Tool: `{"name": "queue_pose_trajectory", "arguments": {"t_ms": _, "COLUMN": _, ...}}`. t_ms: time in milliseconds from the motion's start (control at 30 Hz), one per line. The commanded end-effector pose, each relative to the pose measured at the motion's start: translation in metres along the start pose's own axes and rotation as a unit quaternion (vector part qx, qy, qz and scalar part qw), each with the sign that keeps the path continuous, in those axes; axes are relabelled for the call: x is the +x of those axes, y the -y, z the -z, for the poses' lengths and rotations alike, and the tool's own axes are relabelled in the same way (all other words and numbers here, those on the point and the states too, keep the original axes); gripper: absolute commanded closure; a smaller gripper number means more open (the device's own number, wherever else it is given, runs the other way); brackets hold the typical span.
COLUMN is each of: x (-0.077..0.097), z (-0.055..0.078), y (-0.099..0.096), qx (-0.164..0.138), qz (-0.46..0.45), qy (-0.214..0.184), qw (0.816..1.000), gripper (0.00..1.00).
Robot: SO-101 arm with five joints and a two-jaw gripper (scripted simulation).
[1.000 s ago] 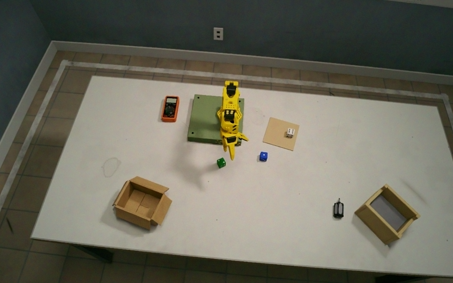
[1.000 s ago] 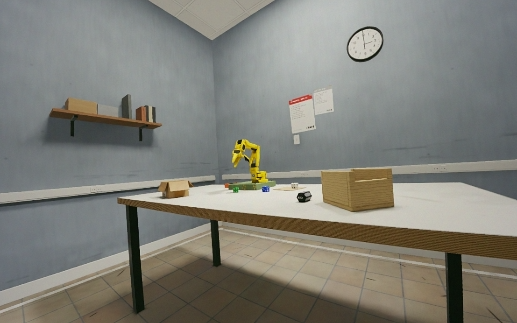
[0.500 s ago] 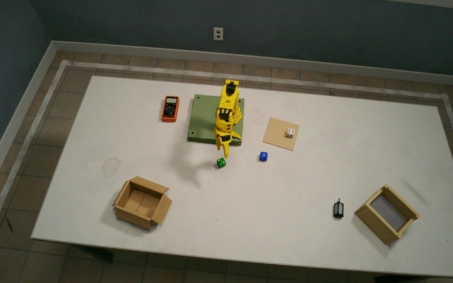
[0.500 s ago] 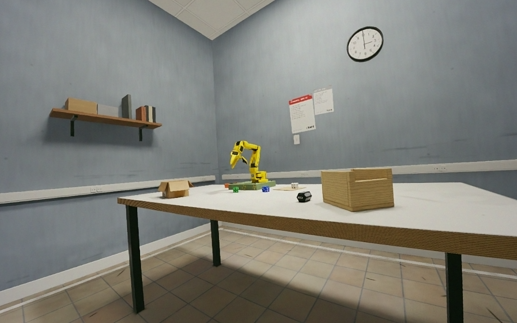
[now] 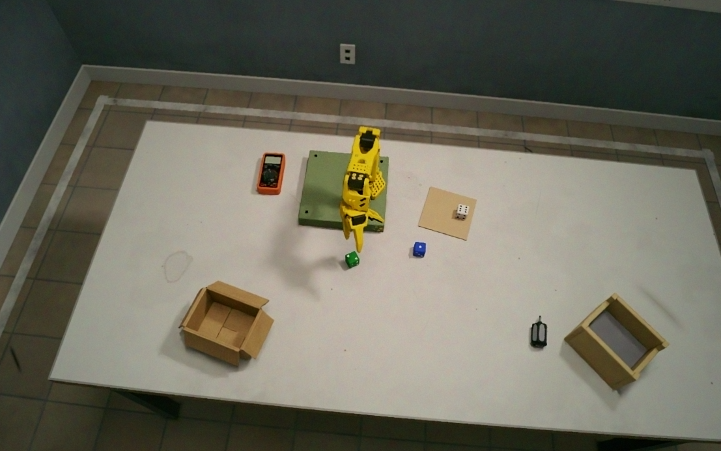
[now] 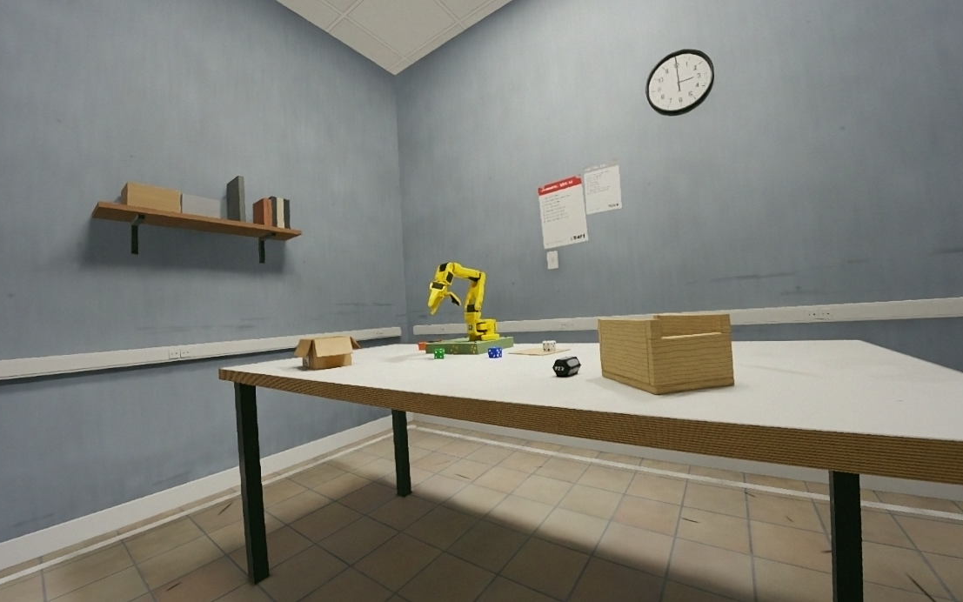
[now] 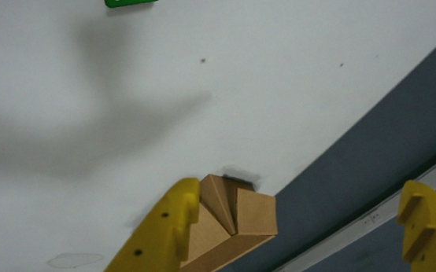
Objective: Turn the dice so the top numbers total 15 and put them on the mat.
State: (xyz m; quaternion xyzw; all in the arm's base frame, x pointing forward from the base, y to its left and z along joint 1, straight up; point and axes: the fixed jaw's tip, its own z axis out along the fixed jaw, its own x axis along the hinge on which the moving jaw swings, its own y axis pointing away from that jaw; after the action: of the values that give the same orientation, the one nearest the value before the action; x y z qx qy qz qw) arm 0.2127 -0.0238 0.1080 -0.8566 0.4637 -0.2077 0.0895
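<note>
Blue-grey walls (image 5: pixel 240 44) (image 6: pixel 170 112) stand behind the big white surface (image 5: pixel 408 336) (image 6: pixel 806 374) (image 7: pixel 271 118). On it sits a brown box (image 5: pixel 212 345) (image 6: pixel 327 355) (image 7: pixel 256 212), well apart from my green base (image 5: pixel 324 190) (image 6: pixel 496 345). The tan mat (image 5: pixel 441 207) (image 6: pixel 537 351) lies to the right of my base in the top view.

My pincer (image 5: pixel 370 235) (image 6: pixel 445 307) (image 7: pixel 299 181) is part-way open, with nothing in it, and it hangs up high.

I think the green die (image 5: pixel 352 259) (image 6: pixel 438 353) (image 7: pixel 130 3) is the one to go for. Seen from the top, it is just past the tip of my longer finger and a bit to the left. The wrist view has it at the very top edge, cut off, left of my gap. So I would need to shift over toward it, then go down. It is a cube with no long side, and it sits nearly square to my gap, so I hardly need to twist to match its flat sides.

The blue die (image 5: pixel 419 249) (image 6: pixel 495 352) is off the mat with one dot up. The white die (image 5: pixel 462 211) (image 6: pixel 549 346) is on the mat with six up. Blue must turn too, because one is too small to make 15.
</note>
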Motion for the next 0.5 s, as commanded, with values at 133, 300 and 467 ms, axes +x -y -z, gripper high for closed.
{"name": "queue_pose_trajectory", "arguments": {"t_ms": 133, "x": -0.005, "z": -0.015, "y": -0.010, "qx": -0.038, "qz": -0.002, "qy": 0.028, "qw": 0.999, "gripper": 0.65}}
{"name": "queue_pose_trajectory", "arguments": {"t_ms": 300, "x": -0.015, "z": -0.036, "y": -0.023, "qx": -0.095, "qz": -0.002, "qy": 0.073, "qw": 0.993, "gripper": 0.65}}
{"name": "queue_pose_trajectory", "arguments": {"t_ms": 467, "x": -0.023, "z": -0.047, "y": -0.033, "qx": -0.130, "qz": -0.002, "qy": 0.101, "qw": 0.986, "gripper": 0.65}}
